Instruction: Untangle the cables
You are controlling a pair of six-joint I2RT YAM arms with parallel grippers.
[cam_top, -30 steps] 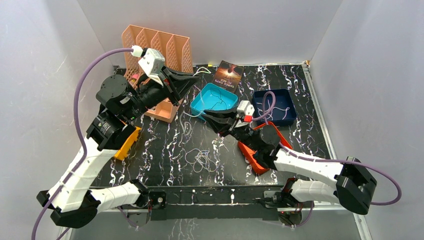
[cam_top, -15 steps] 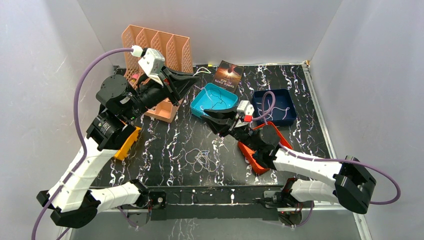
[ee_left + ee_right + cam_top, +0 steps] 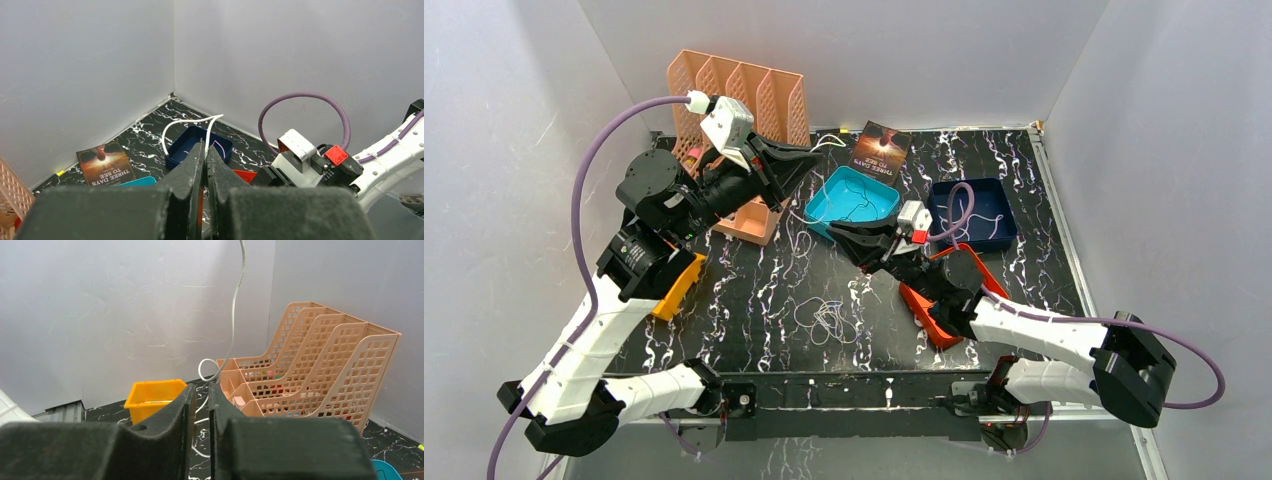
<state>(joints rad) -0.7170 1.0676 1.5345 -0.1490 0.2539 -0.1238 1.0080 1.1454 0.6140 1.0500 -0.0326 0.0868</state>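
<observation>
Pinching a white cable [image 3: 169, 131] tight between them, the left fingers [image 3: 201, 155] hang raised. The right fingers [image 3: 192, 396] stand nearly closed about a white strand [image 3: 232, 315]; whether they grip it is unclear. Teal bin [image 3: 817, 220] and navy bin [image 3: 1010, 215] each hold thin cables [image 3: 856, 195]; a tangle [image 3: 824, 318] lies on the counter [image 3: 754, 290].

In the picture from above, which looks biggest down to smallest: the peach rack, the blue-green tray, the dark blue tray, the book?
1. peach rack
2. blue-green tray and dark blue tray: they look about alike, so no ranking
3. book
</observation>
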